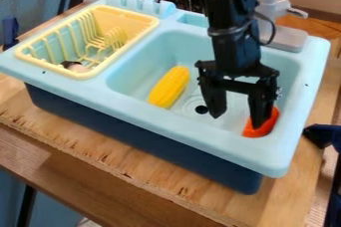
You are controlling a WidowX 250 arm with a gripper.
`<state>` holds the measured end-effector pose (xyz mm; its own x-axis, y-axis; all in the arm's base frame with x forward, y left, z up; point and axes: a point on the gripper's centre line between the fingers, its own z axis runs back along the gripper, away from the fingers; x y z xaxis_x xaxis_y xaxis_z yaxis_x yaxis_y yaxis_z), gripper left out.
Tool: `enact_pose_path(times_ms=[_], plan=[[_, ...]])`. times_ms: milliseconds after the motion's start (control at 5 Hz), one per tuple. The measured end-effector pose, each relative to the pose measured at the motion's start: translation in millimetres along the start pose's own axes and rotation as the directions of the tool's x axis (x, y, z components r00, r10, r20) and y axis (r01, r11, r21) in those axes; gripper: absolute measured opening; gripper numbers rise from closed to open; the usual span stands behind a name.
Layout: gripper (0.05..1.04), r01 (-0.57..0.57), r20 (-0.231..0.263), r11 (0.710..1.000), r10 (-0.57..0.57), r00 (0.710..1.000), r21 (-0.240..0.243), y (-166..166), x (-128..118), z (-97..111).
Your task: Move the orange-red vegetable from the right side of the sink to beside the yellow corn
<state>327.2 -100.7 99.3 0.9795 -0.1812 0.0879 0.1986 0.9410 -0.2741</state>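
Wooden counter (160, 191), its splintered front edge running across the view at a slant, lies nearest the camera and carries a light-blue toy sink (173, 126) with a dark-blue base (143, 139). The basin (136, 69) has raised walls on all sides; its floor stretches between the yellow corn-like toy (169, 87) and the tool (238, 121), with the round drain hole (201, 109) nearer the tool. The tool hangs down inside the basin, released, its two fingers spread wide. One finger is by the drain; the other is right at the red-orange piece (265, 125) in the basin's front right corner, partly covering it; whether they touch I cannot tell. Close behind the arm stands the grey faucet (269, 2). At the view's left, a yellow dish rack (148, 21) holds a small dark-and-pale object (75, 66).
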Motion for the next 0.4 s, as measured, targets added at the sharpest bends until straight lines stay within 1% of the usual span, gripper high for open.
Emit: enact_pose_path(times_ms=[200, 400], plan=[[1.001, -0.024, 0.017, 1.0, 0.023, 1.0, 0.015, 13.8, 4.1, 4.2], [1.0, -0.046, 0.016, 0.999, 0.046, 0.999, 0.004, 20.6, 7.4, -4.1]])
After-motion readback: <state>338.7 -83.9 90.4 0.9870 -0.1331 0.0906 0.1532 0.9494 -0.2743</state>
